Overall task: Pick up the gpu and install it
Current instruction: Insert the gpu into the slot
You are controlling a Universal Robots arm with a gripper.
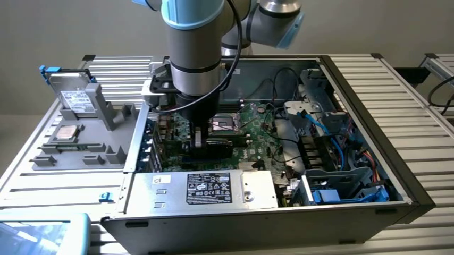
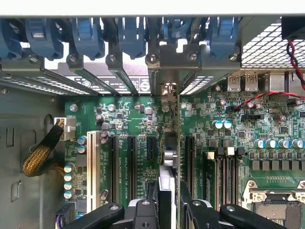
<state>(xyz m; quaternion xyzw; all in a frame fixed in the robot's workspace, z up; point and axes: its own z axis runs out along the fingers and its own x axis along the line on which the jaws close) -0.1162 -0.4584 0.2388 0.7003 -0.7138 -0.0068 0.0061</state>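
My gripper (image 1: pixel 199 142) reaches down into the open computer case (image 1: pixel 369 159), over the green motherboard (image 1: pixel 254 126). It is shut on the gpu (image 1: pixel 216 149), a thin dark card held on edge just above the board. In the wrist view the gpu (image 2: pixel 167 160) appears edge-on between the two black fingers (image 2: pixel 150 196) of the gripper (image 2: pixel 167 200). The card runs toward the case's rear wall, with its metal bracket end (image 2: pixel 165 90) at the slot openings below the blue latches (image 2: pixel 131 33). It lines up between the black expansion slots (image 2: pixel 131 162) of the motherboard (image 2: pixel 138 119).
A silver power supply (image 1: pixel 212 188) lies at the case's near side. Blue and black cables (image 1: pixel 319 119) and a drive cage (image 1: pixel 341 178) crowd the exterior view's right. A grey fixture with drives (image 1: pixel 74 101) stands outside at the left. The CPU socket (image 2: pixel 276 210) and a braided cable (image 2: pixel 40 155) flank the slots.
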